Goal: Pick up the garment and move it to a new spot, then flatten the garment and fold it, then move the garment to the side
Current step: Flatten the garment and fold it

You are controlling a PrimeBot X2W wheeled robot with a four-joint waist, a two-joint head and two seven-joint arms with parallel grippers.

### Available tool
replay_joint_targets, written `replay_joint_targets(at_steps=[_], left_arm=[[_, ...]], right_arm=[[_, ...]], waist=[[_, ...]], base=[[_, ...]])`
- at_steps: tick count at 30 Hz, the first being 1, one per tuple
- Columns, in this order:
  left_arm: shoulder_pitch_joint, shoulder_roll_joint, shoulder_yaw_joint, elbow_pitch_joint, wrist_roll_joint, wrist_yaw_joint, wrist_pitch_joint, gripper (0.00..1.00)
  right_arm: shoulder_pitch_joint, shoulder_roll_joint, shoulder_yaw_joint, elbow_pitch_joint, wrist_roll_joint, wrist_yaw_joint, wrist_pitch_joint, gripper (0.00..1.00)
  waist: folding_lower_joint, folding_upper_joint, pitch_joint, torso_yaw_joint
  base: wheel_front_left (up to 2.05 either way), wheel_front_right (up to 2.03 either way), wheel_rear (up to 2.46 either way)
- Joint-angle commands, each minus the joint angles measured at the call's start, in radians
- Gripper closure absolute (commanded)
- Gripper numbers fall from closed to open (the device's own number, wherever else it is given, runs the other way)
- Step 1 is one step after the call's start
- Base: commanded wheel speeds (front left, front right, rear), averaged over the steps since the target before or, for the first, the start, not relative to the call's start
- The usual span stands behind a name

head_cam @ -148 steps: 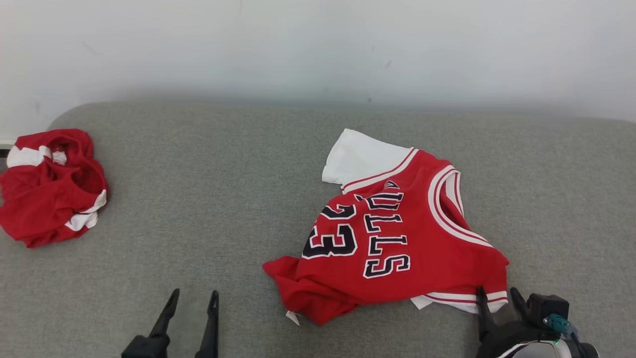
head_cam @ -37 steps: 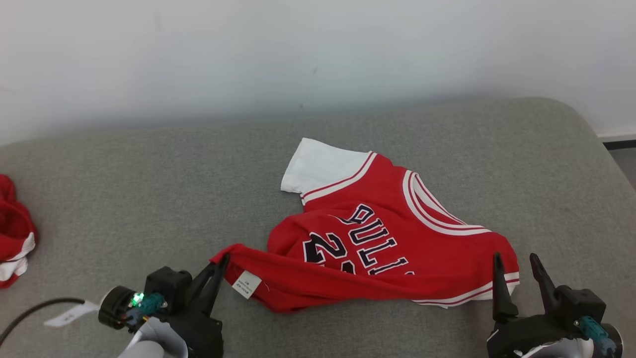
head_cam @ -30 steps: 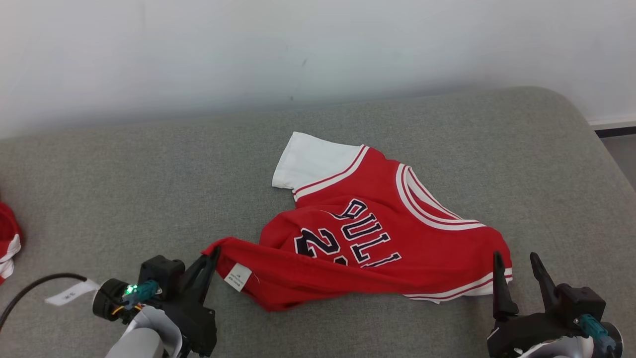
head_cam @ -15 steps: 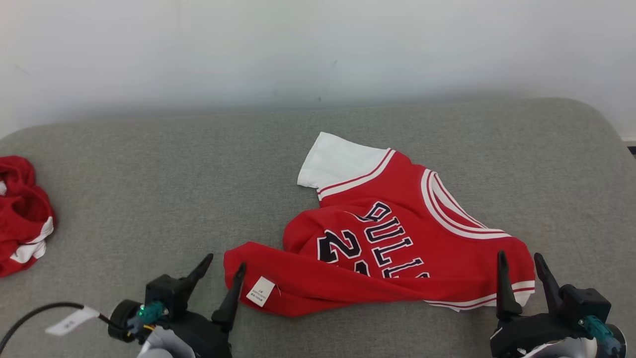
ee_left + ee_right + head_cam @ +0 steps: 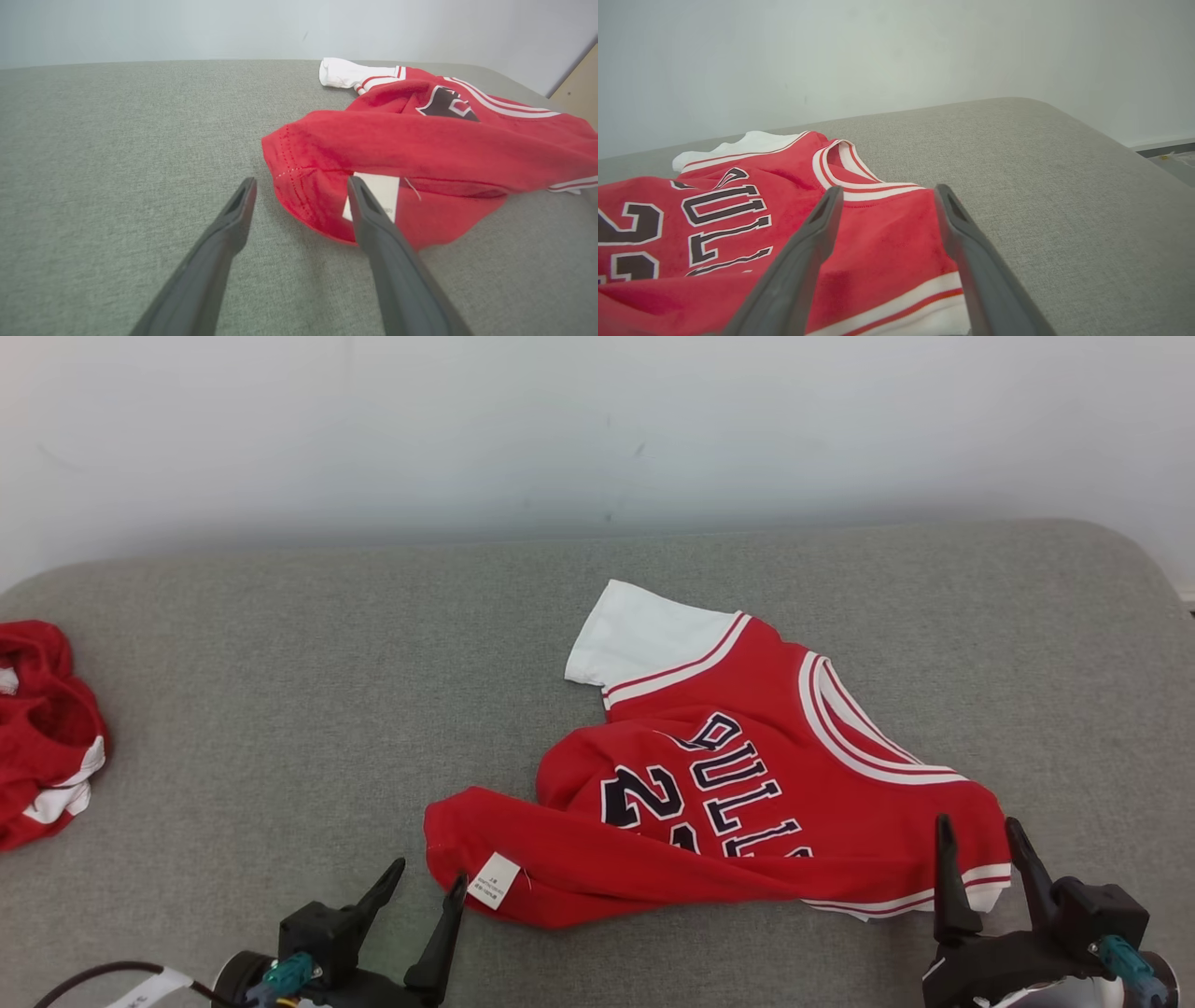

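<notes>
The garment [image 5: 738, 803] is a red jersey with white sleeves, white trim and dark lettering, lying rumpled on the grey cushion [image 5: 373, 663]. Its hem corner with a white label [image 5: 494, 880] points toward my left gripper [image 5: 427, 879], which stands open just off that corner, holding nothing. From the left wrist, the gripper [image 5: 301, 184] has the hem [image 5: 308, 196] between and beyond its fingertips. My right gripper [image 5: 977, 831] is open at the jersey's near right corner, over the white-striped sleeve edge [image 5: 901, 303]. The right wrist view shows the right gripper [image 5: 885, 193] above red cloth.
A second crumpled red and white garment [image 5: 47, 737] lies at the cushion's far left. A pale wall [image 5: 597, 429] runs behind. The cushion's rounded right edge [image 5: 1148, 579] is near the jersey, with a tan board [image 5: 579, 79] beyond it.
My left gripper has let go of the hem corner, opened and drawn back toward me. The cloth has settled on the cushion. The right gripper stays open but has risen a little.
</notes>
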Motion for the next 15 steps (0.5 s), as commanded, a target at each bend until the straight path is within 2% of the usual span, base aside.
replay_joint_targets(at_steps=[1,5,10,15], left_arm=[[0.024,-0.005,0.007,0.007,0.012,0.002,-0.002,0.00],[0.076,-0.030,0.071,-0.040,0.020,0.003,-0.002,0.00],[0.174,-0.050,0.155,-0.137,0.081,0.023,-0.002,0.00],[0.251,-0.078,0.259,-0.240,0.148,0.048,-0.002,0.00]], right_arm=[[0.005,0.000,-0.005,-0.005,-0.008,-0.002,-0.001,0.00],[0.064,-0.001,-0.034,-0.026,-0.015,-0.002,-0.001,0.00],[0.139,0.000,-0.058,-0.051,-0.023,-0.002,-0.001,0.00],[0.135,0.000,-0.068,-0.012,-0.021,-0.002,-0.001,0.00]], waist=[[-0.0001,-0.0001,-0.003,-0.007],[-0.0001,-0.0001,-0.026,-0.014],[-0.0001,-0.0001,-0.036,-0.017],[-0.0001,-0.0001,-0.022,-0.015]], base=[[0.00,0.00,0.00],[0.00,0.00,0.00],[0.00,0.00,0.00],[0.00,0.00,0.00]])
